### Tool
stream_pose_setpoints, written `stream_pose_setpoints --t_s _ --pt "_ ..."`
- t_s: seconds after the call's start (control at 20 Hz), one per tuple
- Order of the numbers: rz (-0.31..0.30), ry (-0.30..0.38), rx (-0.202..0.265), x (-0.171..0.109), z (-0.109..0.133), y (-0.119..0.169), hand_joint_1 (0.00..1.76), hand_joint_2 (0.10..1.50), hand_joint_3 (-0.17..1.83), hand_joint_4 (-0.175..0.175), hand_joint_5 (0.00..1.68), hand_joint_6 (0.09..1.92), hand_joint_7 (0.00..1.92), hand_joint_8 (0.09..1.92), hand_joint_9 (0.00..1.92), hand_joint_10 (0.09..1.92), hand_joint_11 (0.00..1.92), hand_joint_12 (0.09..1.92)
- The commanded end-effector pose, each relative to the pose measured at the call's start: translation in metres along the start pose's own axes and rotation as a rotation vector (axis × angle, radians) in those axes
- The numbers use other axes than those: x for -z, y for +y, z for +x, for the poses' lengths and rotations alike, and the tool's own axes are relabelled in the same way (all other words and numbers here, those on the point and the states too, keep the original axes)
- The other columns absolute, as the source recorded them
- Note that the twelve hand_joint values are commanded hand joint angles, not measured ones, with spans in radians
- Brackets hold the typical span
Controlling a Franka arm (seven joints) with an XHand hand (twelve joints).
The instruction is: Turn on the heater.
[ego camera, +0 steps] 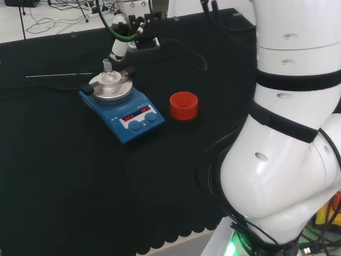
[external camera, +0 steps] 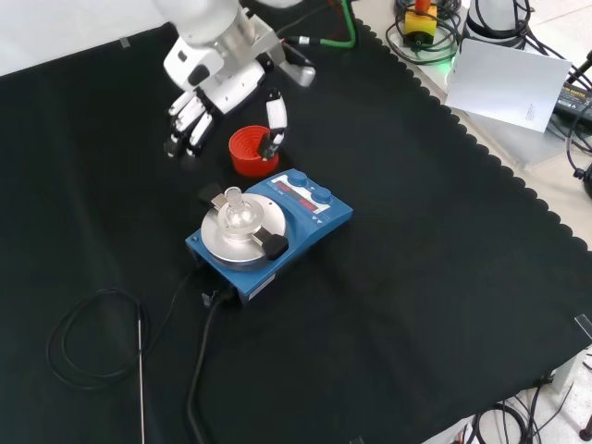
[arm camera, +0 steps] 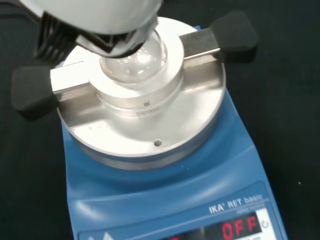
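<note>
1. Cloth, black, covers the desk; in the front view its scalloped edge runs down the right side, with broad bare cloth between that edge and the heater.
2. The heater, a blue hotplate stirrer, stands near the middle of the cloth in the front view and left of centre in the head view, well clear of every edge.
3. On its round metal plate sits a metal block holding a small clear round-bottom flask, with two black-tipped handles sticking out to either side.
4. Its two blue knobs and red displays sit on the sloped front panel, which faces the arm's base in the head view.
5. The hand hangs in the air above the heater, apart from it, fingers relaxed and pointing down, holding nothing.
6. A red ribbed ring stand is just beyond the heater's panel in the front view; the thumb tip appears in front of its rim there, though the two do not touch.
7. In the front view a black cable leaves the heater's near-left corner, and a thin metal probe with a looped lead lies on the near-left cloth.
8. In the head view the arm's white links stand at the right, and cloth right of the red stand is bare.
</note>
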State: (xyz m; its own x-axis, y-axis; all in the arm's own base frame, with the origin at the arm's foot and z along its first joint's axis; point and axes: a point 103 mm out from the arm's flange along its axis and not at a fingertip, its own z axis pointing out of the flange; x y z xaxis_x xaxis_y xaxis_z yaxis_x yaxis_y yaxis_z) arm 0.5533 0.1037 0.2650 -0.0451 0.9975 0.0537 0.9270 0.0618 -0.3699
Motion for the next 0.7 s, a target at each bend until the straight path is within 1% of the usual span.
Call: stream_pose_setpoints --t_s 0.05,0.25,0.45,0.6,0.7 --pt "-0.052 0.037 -0.021 0.01 -0.021 -0.042 0.93 0.53 0.66 -0.045 0.32 0.09 0.0 0.55 0.2 0.77 0.04 1.48" --pt "-0.049 0.04 -0.034 0.004 -0.025 -0.065 0.92 0.54 0.65 -0.047 0.33 0.09 0.01 0.64 0.24 0.77 0.06 1.47" --pt "-0.045 0.043 -0.047 -0.001 -0.029 -0.09 0.92 0.54 0.66 -0.05 0.33 0.09 0.06 0.7 0.32 0.76 0.11 1.46" --pt "-0.042 0.042 -0.053 -0.006 -0.031 -0.106 0.93 0.55 0.66 -0.055 0.34 0.09 0.18 0.76 0.4 0.75 0.18 1.44" --pt "-0.031 0.044 -0.057 -0.01 -0.032 -0.115 0.93 0.55 0.68 -0.061 0.34 0.09 0.29 0.78 0.5 0.74 0.25 1.41"
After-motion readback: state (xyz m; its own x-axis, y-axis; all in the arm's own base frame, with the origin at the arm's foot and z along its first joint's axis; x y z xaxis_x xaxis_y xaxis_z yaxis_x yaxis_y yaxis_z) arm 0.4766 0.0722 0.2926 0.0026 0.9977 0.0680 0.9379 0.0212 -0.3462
